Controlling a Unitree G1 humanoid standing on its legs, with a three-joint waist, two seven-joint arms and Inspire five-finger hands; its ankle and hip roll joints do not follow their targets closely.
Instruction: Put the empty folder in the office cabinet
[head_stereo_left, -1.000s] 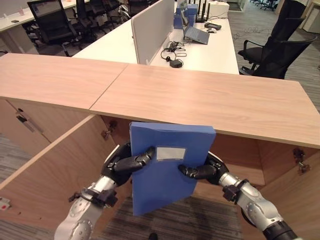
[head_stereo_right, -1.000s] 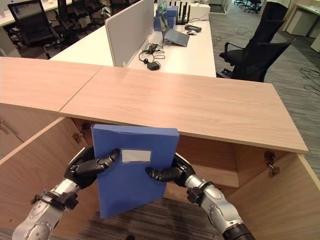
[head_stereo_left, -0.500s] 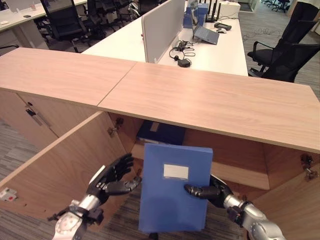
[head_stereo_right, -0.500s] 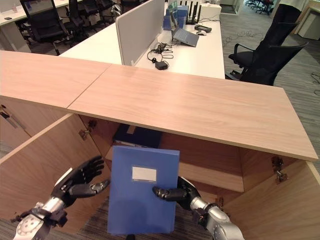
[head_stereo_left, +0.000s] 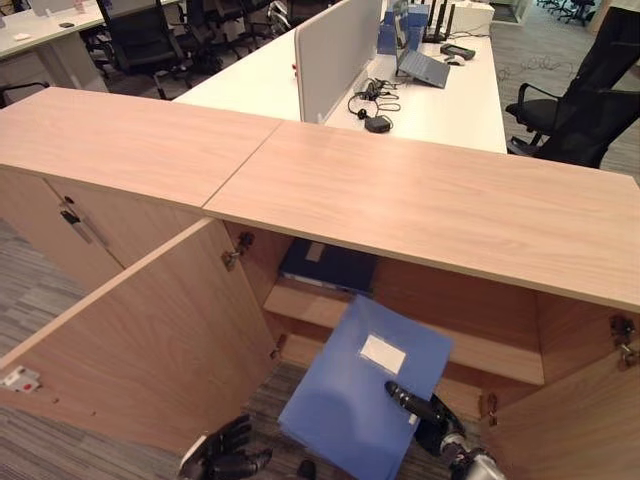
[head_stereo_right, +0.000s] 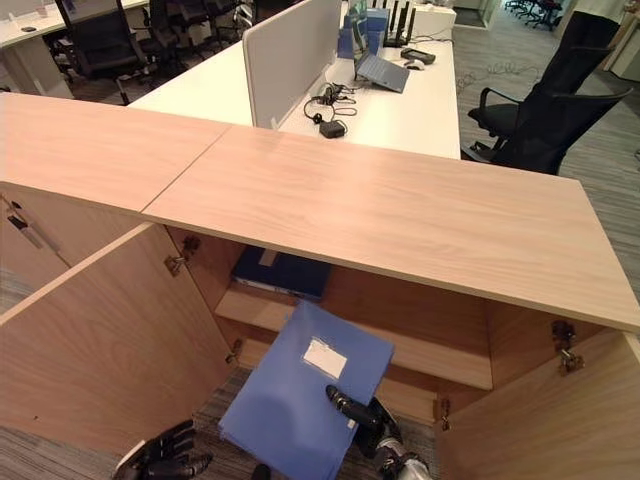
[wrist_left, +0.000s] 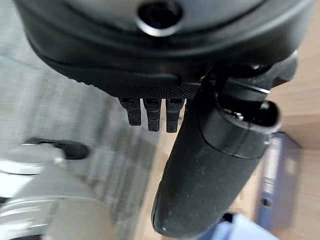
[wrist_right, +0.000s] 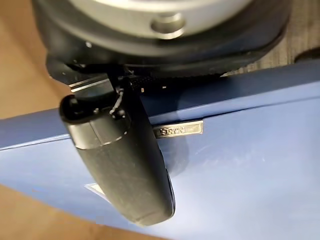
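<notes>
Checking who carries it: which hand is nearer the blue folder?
Right. The right hand grips the flat blue plastic folder by its edge; the left hand hangs apart, lower left.

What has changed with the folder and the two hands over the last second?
The left hand has let go of the blue folder and dropped away low by the open left door, fingers relaxed. The right hand alone now holds the folder, which has tipped from upright to slanted, its top edge leaning toward the upper shelf. The dark folder on the upper shelf has not moved. The camera shifted too.
</notes>
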